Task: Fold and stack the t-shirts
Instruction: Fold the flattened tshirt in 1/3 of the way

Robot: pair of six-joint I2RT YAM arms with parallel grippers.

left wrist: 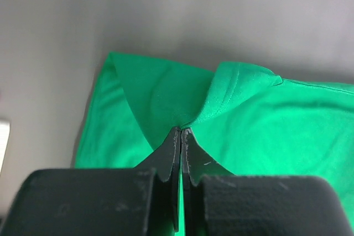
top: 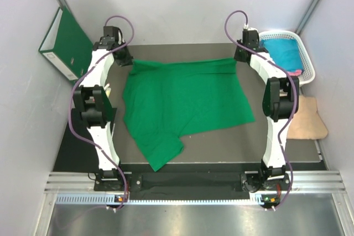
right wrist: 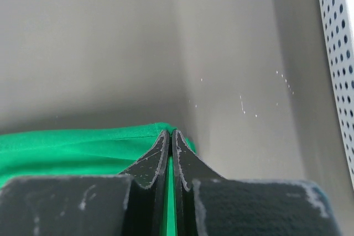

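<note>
Near edge of the counter [top: 221,143]: bases of the left arm [top: 102,131] and right arm [top: 274,136], one on each side of a black strip.

Just beyond the bases, between the two arms: bright green t-shirt [top: 185,100], spread over the middle of the dark counter. Near-left part narrows into a loose flap pointing toward the left base, with a notch where the flap meets the body. Near-right edge slants. Mostly flat, with shallow creases along the far part.

Right of the right arm, at the counter's side: flat beige pad [top: 307,117].

Far-left corner of the shirt: left fingers [left wrist: 172,148], clenched on the cloth. In the left wrist view, fabric is nipped between the tips and drawn into a small peak, a folded flap on either side.

Far-right corner of the shirt: right fingers [right wrist: 162,150], pressed together on the green hem. Green shows in the slit between them, bare grey counter beyond.

Far left, off the counter: dark green binder [top: 69,45] with a white spine label, tilted against the wall.

Far right, beside the right wrist: white perforated basket [top: 307,59], holding a teal t-shirt [top: 285,53] and a sliver of pink cloth [top: 297,72] at its near side. Its wall also shows at the right margin of the right wrist view.
</note>
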